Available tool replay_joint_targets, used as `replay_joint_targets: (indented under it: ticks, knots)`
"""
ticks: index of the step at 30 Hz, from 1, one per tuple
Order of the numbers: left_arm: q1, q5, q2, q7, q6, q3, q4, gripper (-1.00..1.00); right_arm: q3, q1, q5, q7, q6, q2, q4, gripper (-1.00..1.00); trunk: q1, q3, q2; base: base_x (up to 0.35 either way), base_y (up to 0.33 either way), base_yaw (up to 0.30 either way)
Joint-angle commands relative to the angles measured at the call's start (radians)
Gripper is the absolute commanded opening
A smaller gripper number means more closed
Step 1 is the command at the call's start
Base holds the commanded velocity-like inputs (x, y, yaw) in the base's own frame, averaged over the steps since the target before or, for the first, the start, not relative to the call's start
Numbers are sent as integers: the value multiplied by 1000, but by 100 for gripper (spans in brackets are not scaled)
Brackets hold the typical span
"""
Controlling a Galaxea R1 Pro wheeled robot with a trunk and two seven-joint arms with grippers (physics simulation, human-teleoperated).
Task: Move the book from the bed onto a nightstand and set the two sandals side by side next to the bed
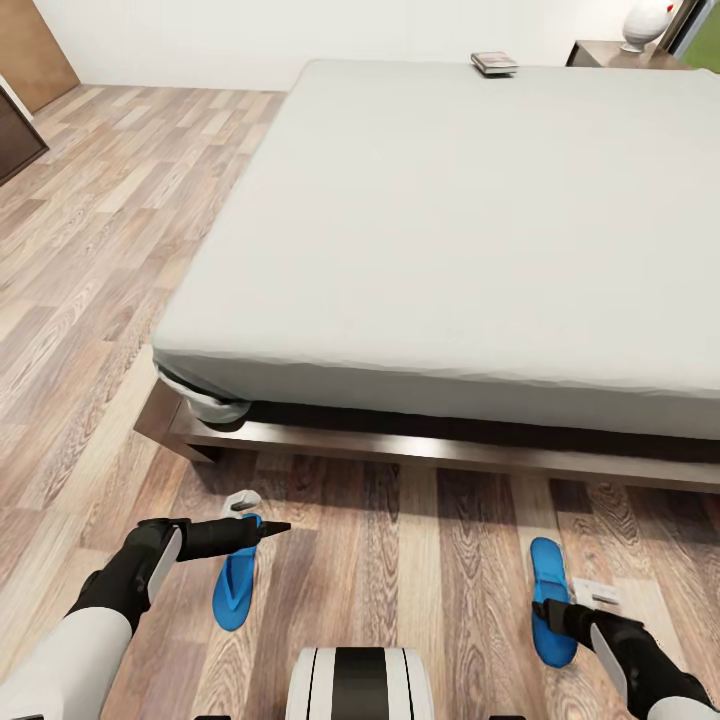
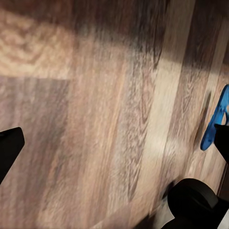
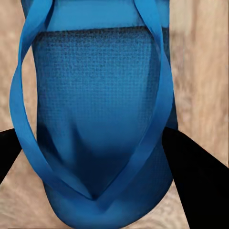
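- Right claw holds the right bright blue flip-flop sandal just above the wood-plank floor, fingers spread, not clenched
- Left claw over the left blue sandal; grip unclear
- Small grey paperback book lies at the far edge of the grey-mattressed bed

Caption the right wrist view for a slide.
Right hand holding a blue sandal above the wood floor, fingers either side of the sole.

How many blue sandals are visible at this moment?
2. One sandal lies on the floor under the left gripper; the other sandal is held off the floor in the right gripper, apart.
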Motion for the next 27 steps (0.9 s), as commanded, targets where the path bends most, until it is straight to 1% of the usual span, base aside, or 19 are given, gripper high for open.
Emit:
replay_joint_targets:
  ticks: [1, 2, 3, 4, 6, 8, 13, 27]
  knots:
    - [0, 1, 0, -3, 8, 2, 0, 100, -7, -1, 9, 7, 7, 19, -4, -100, 0, -1, 0, 0, 0, 0]
    - [0, 1, 0, -4, 8, 2, 0, 100, -7, -2, 9, 4, 8, 56, -10, -100, 0, -1, 0, 0, 44, 0]
    - [0, 1, 0, -4, 8, 2, 0, 100, -7, -2, 10, 3, 9, 80, -13, -100, 0, -1, 0, 0, 101, 0]
    - [0, 1, -1, -4, 8, 2, 1, 100, -7, -2, 10, 2, 8, 96, -13, -100, 0, -1, 0, 0, 158, 0]
    - [0, 1, -2, -4, 8, 2, 1, 100, -7, -1, 10, 1, 3, 114, -10, -100, 0, -1, 0, 0, 215, 0]
    - [-1, 1, -3, -4, 8, 2, 1, 100, -7, -2, 10, 2, 0, 122, -10, -100, 0, -1, 0, 0, 254, 0]
    - [0, 1, -4, -2, 8, 2, 1, 100, -7, -1, 10, 2, -1, 126, -10, -100, 0, -1, 0, 0, 277, 0]
    - [0, 0, -6, 1, 8, 2, 1, 100, -10, -1, 8, 6, -1, 116, -25, -100, 0, -1, 0, 0, 291, 0]
